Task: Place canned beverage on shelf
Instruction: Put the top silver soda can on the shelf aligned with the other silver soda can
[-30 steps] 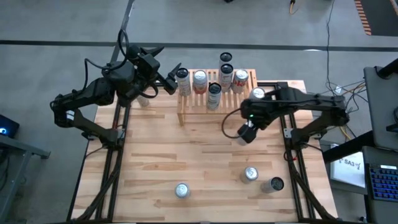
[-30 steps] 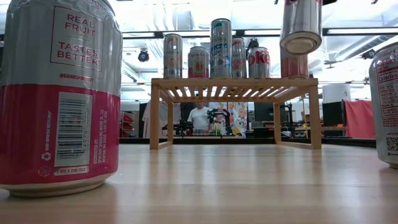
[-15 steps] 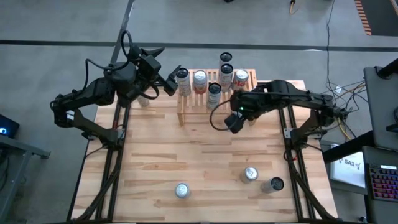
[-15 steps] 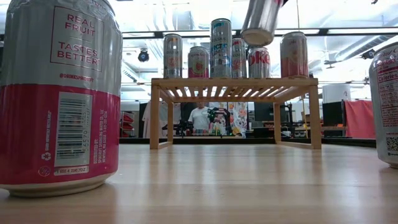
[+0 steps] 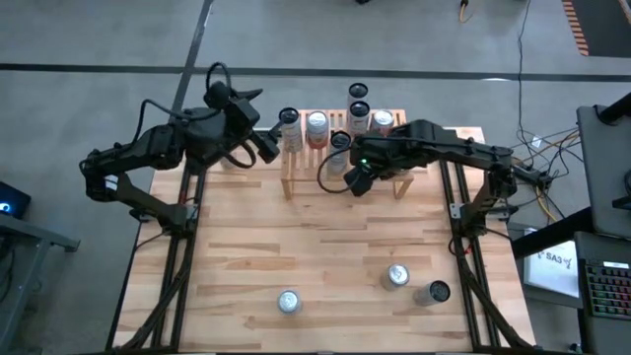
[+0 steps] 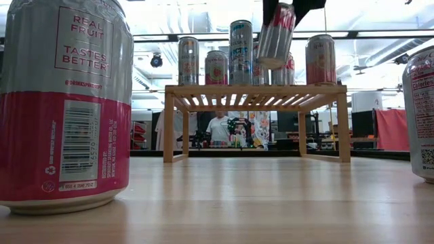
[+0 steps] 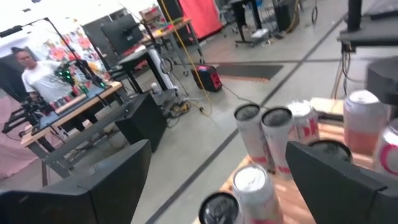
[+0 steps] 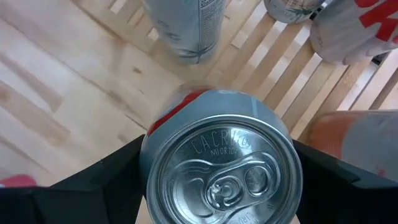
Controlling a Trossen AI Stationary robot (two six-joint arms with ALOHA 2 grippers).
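Note:
My right gripper (image 5: 357,179) is shut on a silver and red can (image 8: 217,165), held over the front part of the light wooden slatted shelf (image 5: 394,187). In the low view the can (image 6: 277,35) hangs tilted above the shelf top (image 6: 256,88). Several cans (image 5: 316,126) stand upright on the slats. My left gripper (image 5: 263,145) is open and empty, just off the shelf's left end; in its wrist view (image 7: 211,186) the shelf's cans (image 7: 252,134) lie ahead of it. My right gripper pinches the can's upper end, just below the top rim (image 8: 148,163), between its two fingers (image 8: 115,186), one on each side. The fingers come from above, pointing down. The can hangs below them, tilted, its bottom (image 6: 270,61) clear above the shelf top.
Three more cans stand on the table near its front edge: one (image 5: 288,302) in the middle and two (image 5: 397,277) (image 5: 435,292) to the right. In the low view one (image 6: 64,102) fills the left side and another (image 6: 422,115) shows at the right edge. A person stands behind the table.
My right gripper has carried the can toward the table's left and far edge, from beside the shelf's right end to over the shelf. The can has tipped, its bottom swinging left. My left gripper has come slightly lower by the shelf's left end.

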